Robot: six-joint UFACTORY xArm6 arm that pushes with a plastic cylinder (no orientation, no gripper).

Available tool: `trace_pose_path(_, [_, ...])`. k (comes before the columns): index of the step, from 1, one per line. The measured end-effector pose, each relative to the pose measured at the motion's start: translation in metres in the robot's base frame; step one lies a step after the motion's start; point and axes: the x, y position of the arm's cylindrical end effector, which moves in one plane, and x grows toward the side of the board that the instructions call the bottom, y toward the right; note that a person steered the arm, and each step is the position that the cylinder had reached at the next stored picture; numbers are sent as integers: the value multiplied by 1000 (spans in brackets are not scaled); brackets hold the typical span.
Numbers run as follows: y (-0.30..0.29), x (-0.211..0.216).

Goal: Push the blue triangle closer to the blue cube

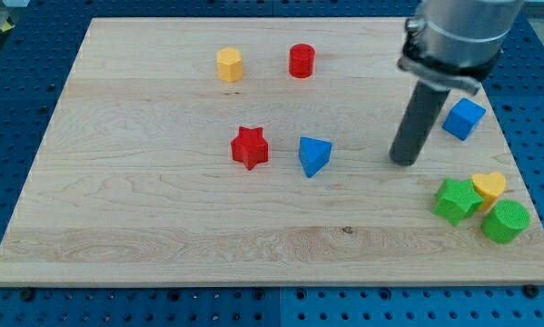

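I have no fingers, only a dark rod; my tip (402, 161) rests on the pale wooden surface (163, 227). The blue plastic triangle (313, 155) lies well to its left, beside a red plastic star (250, 147). The blue plastic cube (463, 119) sits near my tip, toward the view's upper right.

My feed is bright and evenly lit from overhead. The wooden table (163, 227) shows clear grain without harsh glare. Shadows are soft and short, hugging each block's base; a faint one sits at my tip (402, 161). The blocks are fairly clear, but my arm is blurred above the rod, and I see no obvious distortion at the edges.
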Motion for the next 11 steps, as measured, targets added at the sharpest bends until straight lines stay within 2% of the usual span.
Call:
trace_pose_path(1, [-34,32])
trace_pose_path(2, [-100,39])
trace_pose_path(3, [-152,20])
trace_pose_path(4, [-155,11])
trace_pose_path(7, [-70,-2])
trace_pose_path(9, [-62,-28])
trace_pose_path(11, [-15,-42])
